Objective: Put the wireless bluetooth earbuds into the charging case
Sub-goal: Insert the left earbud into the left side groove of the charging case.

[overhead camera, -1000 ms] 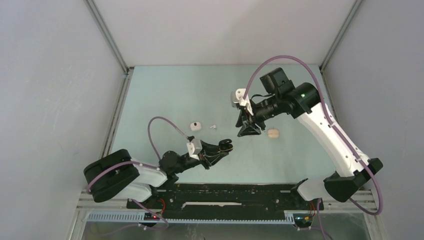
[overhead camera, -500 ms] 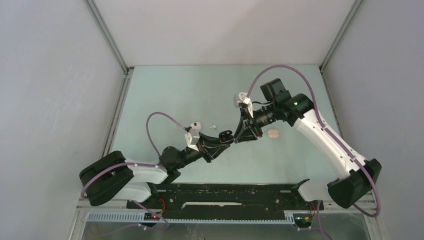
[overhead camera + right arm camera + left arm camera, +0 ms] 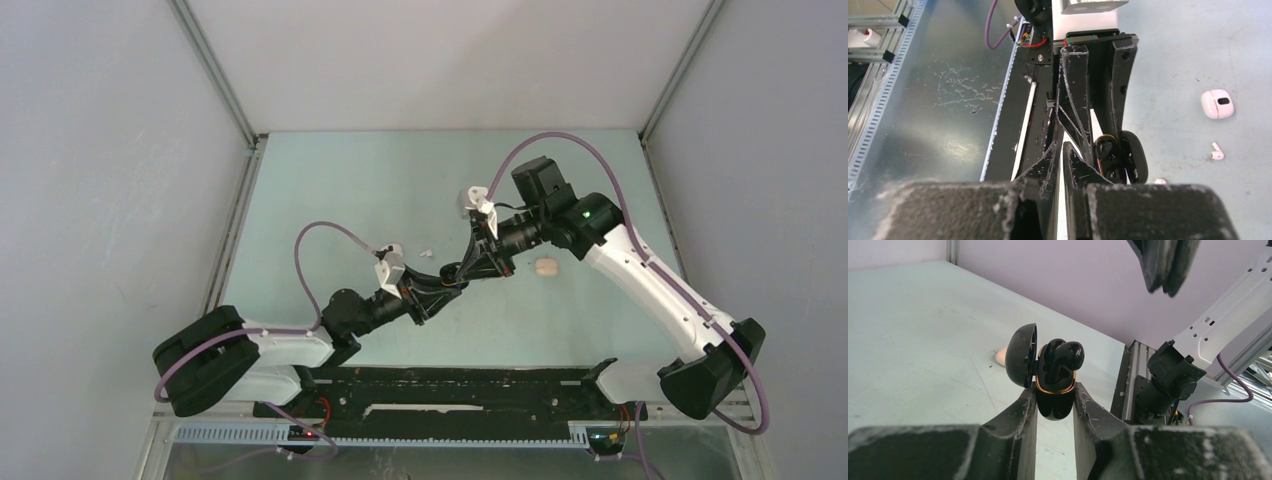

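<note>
Left arm (image 3: 285,345) stretched to centre frame, left gripper (image 3: 1054,389) clamping glossy black gold-rimmed charging case (image 3: 1054,409), right gripper (image 3: 1059,150) pinched closed.

A pale green table (image 3: 350,180) fills the middle of the top view, boxed in by grey walls (image 3: 100,200), with aluminium posts (image 3: 216,75) in the upper corners. Along the bottom edge lie a black mounting plate (image 3: 450,385) and a white slotted cable duct (image 3: 240,434).

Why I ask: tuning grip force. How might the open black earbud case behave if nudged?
The black case looks glossy and rounded, so it could slip or twist in the left claw. Its lid stands open and may swing if pushed. Its small hard-looking shell is probably rigid and light.
</note>
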`<action>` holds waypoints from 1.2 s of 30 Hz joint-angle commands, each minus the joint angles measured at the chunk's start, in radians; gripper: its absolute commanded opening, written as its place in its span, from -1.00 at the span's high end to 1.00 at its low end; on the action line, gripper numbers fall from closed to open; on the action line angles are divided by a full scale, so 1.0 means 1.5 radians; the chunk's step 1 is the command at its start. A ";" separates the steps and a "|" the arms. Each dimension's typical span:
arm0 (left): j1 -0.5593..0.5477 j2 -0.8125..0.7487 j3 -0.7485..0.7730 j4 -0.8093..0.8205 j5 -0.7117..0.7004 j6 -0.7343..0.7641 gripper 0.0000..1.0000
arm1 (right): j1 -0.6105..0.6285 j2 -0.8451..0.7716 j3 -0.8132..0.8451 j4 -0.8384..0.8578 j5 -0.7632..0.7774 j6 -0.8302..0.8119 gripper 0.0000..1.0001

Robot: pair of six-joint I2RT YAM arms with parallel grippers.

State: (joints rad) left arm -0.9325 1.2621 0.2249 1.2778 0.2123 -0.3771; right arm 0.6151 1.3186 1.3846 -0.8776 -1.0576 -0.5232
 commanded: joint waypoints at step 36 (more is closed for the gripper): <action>-0.005 -0.019 0.036 -0.011 0.045 0.012 1.00 | 0.053 0.091 0.054 -0.075 0.015 -0.057 0.84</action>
State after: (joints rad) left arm -0.9356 1.2377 0.2516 1.2232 0.2737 -0.3744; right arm 0.6937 1.4555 1.3930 -0.9337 -0.9642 -0.5686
